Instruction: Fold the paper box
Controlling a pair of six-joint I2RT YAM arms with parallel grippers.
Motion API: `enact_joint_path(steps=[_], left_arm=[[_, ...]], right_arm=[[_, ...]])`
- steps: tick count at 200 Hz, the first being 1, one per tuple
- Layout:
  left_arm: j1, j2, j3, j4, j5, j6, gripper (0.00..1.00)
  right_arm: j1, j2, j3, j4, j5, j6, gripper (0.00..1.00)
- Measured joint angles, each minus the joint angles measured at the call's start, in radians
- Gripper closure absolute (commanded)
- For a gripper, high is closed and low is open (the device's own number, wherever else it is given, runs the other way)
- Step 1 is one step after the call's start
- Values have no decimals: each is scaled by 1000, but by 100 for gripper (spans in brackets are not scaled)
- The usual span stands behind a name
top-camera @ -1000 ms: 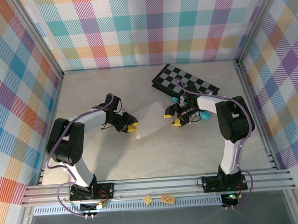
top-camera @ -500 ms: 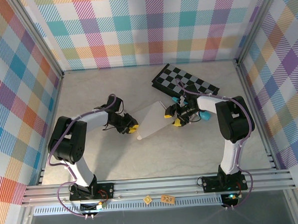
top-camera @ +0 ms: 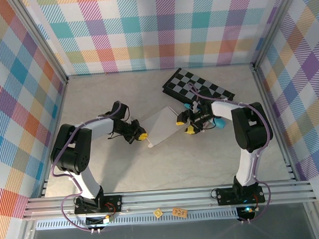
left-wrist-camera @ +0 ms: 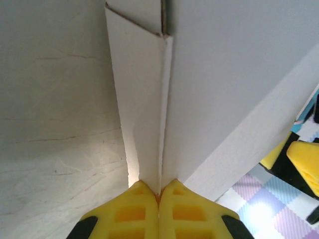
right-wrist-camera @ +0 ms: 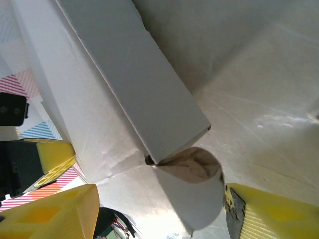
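Observation:
The white paper box (top-camera: pixel 161 127) lies as a partly folded sheet mid-table between both arms. My left gripper (top-camera: pixel 143 136) holds its near-left edge. In the left wrist view the yellow fingers (left-wrist-camera: pixel 134 209) are pressed together on a thin folded flap of the box (left-wrist-camera: pixel 144 99), gripper (left-wrist-camera: pixel 159 191) shut. My right gripper (top-camera: pixel 185 124) sits at the sheet's right edge. In the right wrist view its fingers (right-wrist-camera: pixel 55 214) stand wide apart, gripper (right-wrist-camera: pixel 159 201) open, with a rounded tab (right-wrist-camera: pixel 194 199) between them and a raised side wall of the box (right-wrist-camera: pixel 139 89) above.
A black-and-grey checkered board (top-camera: pixel 198 85) lies at the back right, just behind the right arm. Two small patterned packets (top-camera: pixel 179 211) rest on the front rail. Plaid walls close in the table on three sides.
The left gripper has shifted slightly and closed on the box's edge, and the sheet is about where it was. The right gripper has hardly moved.

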Motion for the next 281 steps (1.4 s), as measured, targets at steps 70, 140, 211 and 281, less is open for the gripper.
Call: enact_joint_path(steps=[70,140,211,281], left_arm=[[33,0,0,63,107,-87,100],[35,0,-1,108,134,-124,100],[43,-2,-2,108,134,-137,74],[8,-224,285,-156,-122,196,62]], right_arm=[[2,3,-7,180,-52,160,34],[51,37,-86,485,-46,359,46],[80,1,-151,642,85,524,69],[111,-155,-43,277,299,640,69]])
